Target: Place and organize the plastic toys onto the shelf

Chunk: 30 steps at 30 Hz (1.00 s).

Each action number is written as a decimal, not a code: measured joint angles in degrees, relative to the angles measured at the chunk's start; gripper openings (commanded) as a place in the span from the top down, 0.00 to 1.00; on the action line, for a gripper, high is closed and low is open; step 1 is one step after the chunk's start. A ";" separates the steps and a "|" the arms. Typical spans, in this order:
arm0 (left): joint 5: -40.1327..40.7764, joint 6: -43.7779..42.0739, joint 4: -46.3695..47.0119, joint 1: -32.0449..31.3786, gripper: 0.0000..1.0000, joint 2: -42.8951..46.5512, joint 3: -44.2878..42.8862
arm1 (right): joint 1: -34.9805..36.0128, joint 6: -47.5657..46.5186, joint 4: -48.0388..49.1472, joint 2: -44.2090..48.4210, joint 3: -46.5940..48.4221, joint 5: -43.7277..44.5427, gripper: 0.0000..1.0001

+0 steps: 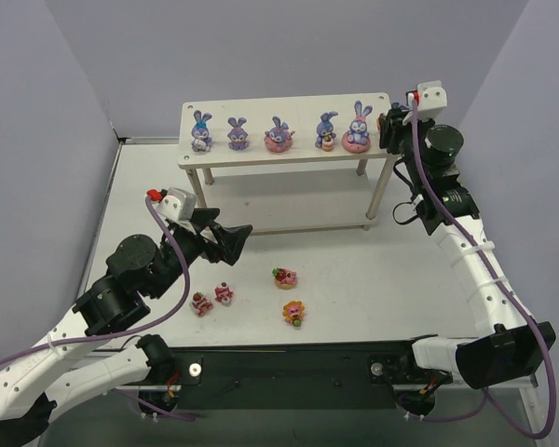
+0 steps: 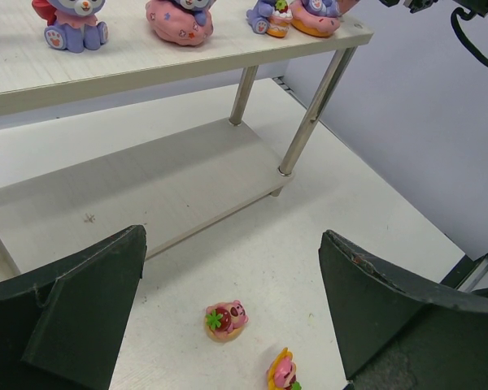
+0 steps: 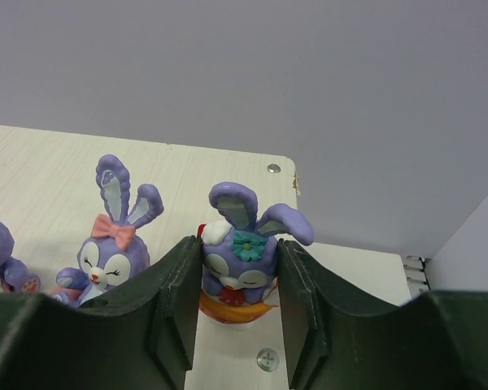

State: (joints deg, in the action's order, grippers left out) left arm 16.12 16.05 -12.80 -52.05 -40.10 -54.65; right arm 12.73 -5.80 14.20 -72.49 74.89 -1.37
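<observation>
The pale wooden shelf (image 1: 289, 156) stands at the back of the table. Several purple bunnies (image 1: 278, 136) stand in a row on its top board. My right gripper (image 1: 388, 130) is at the board's right end, shut on another purple bunny (image 3: 244, 244) with an orange base, which sits at the level of the top board (image 3: 228, 175), next to a bunny with a pink bow (image 3: 114, 244). Several cake-like pieces (image 1: 284, 277) lie on the table in front of the shelf. My left gripper (image 1: 238, 237) is open and empty, above and to the left of a strawberry piece (image 2: 225, 319) and an orange one (image 2: 283, 374).
The shelf's lower board (image 2: 146, 187) is bare, with thin metal-looking legs (image 2: 313, 114) at its corners. Two more cake pieces (image 1: 212, 299) lie close together at the left near my left arm. Grey walls close the table on the left, back and right.
</observation>
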 measured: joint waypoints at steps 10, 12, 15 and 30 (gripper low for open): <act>0.00 0.04 -0.37 0.00 0.03 0.13 0.00 | 0.00 0.66 0.02 0.24 -0.52 -0.17 0.41; 0.00 0.04 -0.39 0.00 0.03 0.22 0.00 | 0.00 0.83 0.00 0.24 -0.52 -0.17 0.39; 0.00 0.04 -0.39 0.00 0.03 0.28 0.00 | 0.00 0.96 -0.02 0.24 -0.52 -0.17 0.35; 0.00 0.09 -0.37 0.00 0.03 0.81 0.00 | 0.00 2.97 -2.56 2.51 0.13 0.50 0.02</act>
State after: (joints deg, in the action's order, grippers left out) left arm 16.12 16.14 -13.17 -52.05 -39.29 -54.65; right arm 12.73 -2.83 11.64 -69.97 75.02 -0.86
